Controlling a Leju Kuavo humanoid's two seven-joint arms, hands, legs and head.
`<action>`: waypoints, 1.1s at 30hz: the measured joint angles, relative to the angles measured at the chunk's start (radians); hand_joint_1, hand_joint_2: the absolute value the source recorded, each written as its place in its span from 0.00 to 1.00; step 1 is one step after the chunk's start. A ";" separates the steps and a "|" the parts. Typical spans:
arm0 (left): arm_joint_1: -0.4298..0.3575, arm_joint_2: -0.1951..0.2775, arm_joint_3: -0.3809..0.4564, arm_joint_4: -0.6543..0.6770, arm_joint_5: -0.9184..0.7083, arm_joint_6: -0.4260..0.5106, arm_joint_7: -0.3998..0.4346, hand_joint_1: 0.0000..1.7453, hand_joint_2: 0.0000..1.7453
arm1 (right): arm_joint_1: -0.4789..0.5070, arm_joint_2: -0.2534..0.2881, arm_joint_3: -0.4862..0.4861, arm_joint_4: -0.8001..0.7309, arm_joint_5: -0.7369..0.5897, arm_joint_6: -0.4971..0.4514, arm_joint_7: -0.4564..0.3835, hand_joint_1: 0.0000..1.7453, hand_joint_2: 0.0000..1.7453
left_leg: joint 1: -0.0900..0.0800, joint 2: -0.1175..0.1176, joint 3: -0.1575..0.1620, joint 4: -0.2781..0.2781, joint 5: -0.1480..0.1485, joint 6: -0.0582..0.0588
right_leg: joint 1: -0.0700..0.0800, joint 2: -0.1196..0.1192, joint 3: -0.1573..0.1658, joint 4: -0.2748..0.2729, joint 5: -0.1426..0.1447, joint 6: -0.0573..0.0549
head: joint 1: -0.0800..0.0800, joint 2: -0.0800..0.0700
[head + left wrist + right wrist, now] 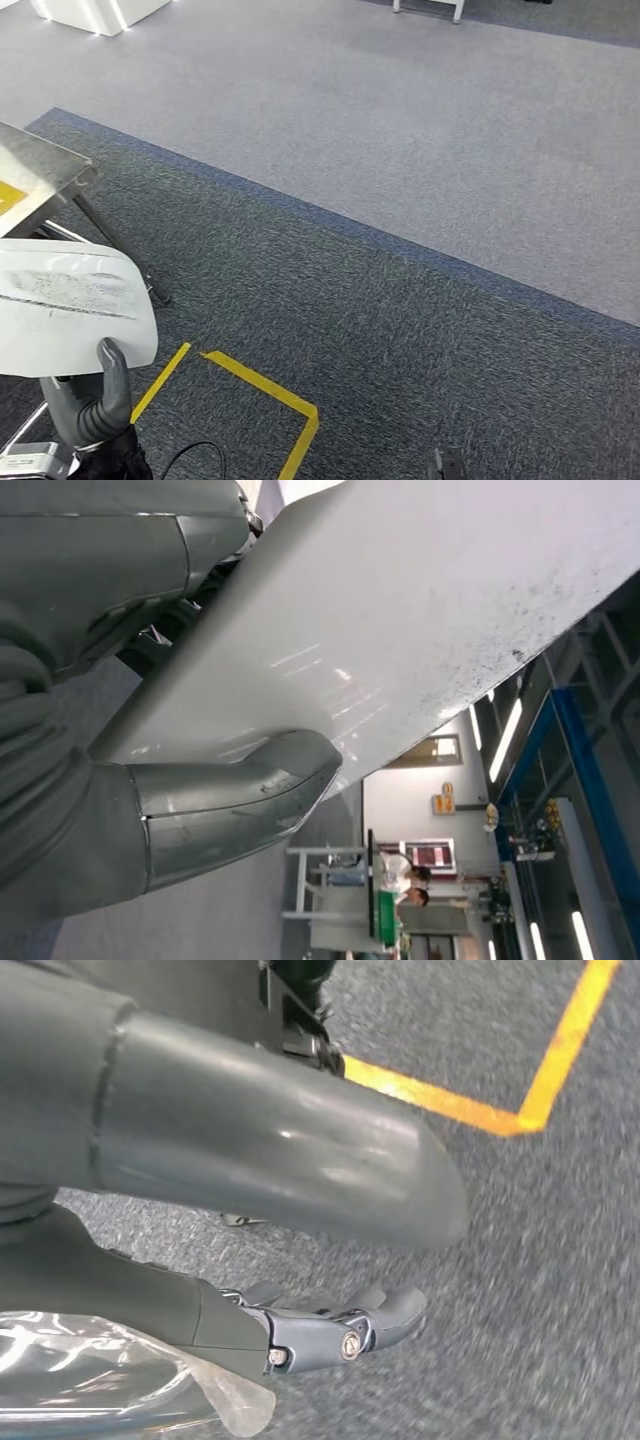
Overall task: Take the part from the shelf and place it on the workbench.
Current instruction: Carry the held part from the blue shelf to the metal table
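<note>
The part is a flat white panel with grey scuff marks, held at the lower left of the head view. My left hand grips its near edge from below, the thumb lying up over the panel's face. In the left wrist view the white part runs between the grey thumb and the rest of the hand. My right hand hangs over the dark carpet, its thumb and dark fingers stretched out with nothing between them.
A tilted metal surface with a yellow patch stands on thin legs at the far left. Yellow tape marks a corner on the dark carpet. White furniture stands far back. A person is by a distant white table.
</note>
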 joint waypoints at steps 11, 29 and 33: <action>0.023 0.012 -0.003 0.010 -0.041 0.024 0.000 1.00 1.00 | 0.021 0.014 0.010 0.001 0.041 -0.012 0.063 0.00 0.00 | -0.019 0.124 0.033 -0.091 0.055 0.025 | 0.017 -0.144 0.039 -0.006 -0.039 0.014 | -0.005 0.000; 0.033 0.015 -0.007 0.011 -0.061 0.025 0.000 1.00 1.00 | 0.026 0.024 0.017 0.005 0.063 -0.012 0.072 0.00 0.00 | 0.002 -0.043 0.030 -0.073 0.038 0.004 | 0.002 0.022 -0.004 -0.002 0.006 0.004 | 0.002 0.000; 0.026 0.019 -0.009 0.011 -0.051 0.040 0.000 1.00 1.00 | 0.029 0.025 0.016 0.005 0.059 -0.013 0.070 0.00 0.00 | 0.006 0.041 -0.071 0.140 -0.059 -0.012 | 0.004 -0.038 0.006 -0.005 -0.003 -0.011 | -0.005 0.000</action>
